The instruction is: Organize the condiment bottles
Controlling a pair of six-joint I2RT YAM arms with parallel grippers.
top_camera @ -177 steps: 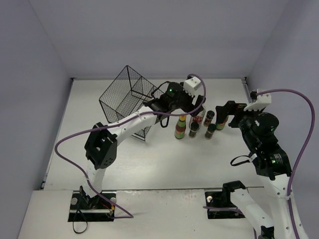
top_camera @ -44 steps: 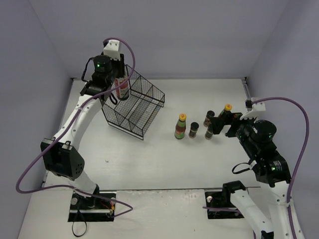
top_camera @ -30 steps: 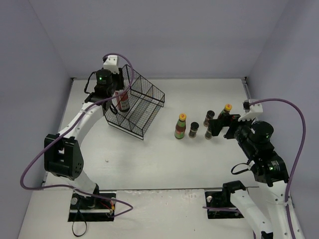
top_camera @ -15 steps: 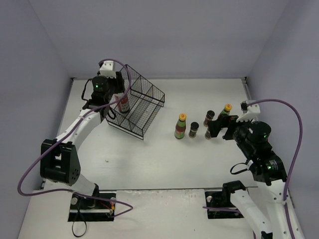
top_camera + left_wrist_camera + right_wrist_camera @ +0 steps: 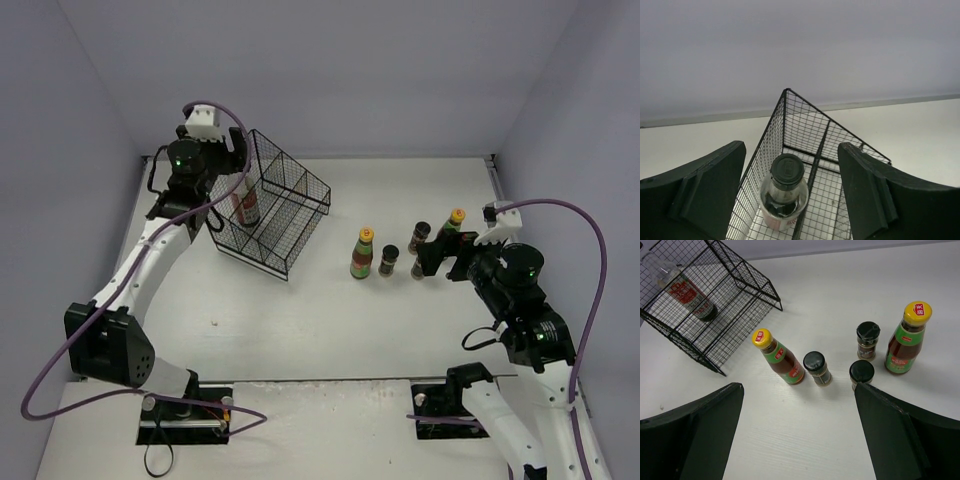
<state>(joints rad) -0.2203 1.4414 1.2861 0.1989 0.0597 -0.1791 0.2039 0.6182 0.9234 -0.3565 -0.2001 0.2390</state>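
Note:
The tall clear bottle (image 5: 246, 205) with a black cap and red label stands inside the black wire basket (image 5: 290, 215), free of any grip. My left gripper (image 5: 232, 170) hangs open just above it. From the left wrist, the bottle's cap (image 5: 786, 169) shows between the spread fingers (image 5: 715, 190), beside the basket's divider. On the table stand two yellow-capped bottles (image 5: 780, 359) (image 5: 907, 340) and three black-capped jars (image 5: 817, 367) (image 5: 867, 340) (image 5: 861, 372). My right gripper (image 5: 440, 250) is open, near this group and holding nothing.
The basket (image 5: 740, 277) sits at the back left near the rear wall. The loose bottles (image 5: 363, 253) cluster right of centre, and the nearest jar (image 5: 420, 268) is partly behind my right fingers. White table lies between basket and bottles.
My left gripper has opened and let go of the tall bottle, which now stands in the basket. The gripper has drawn up and back. The right arm has barely moved.

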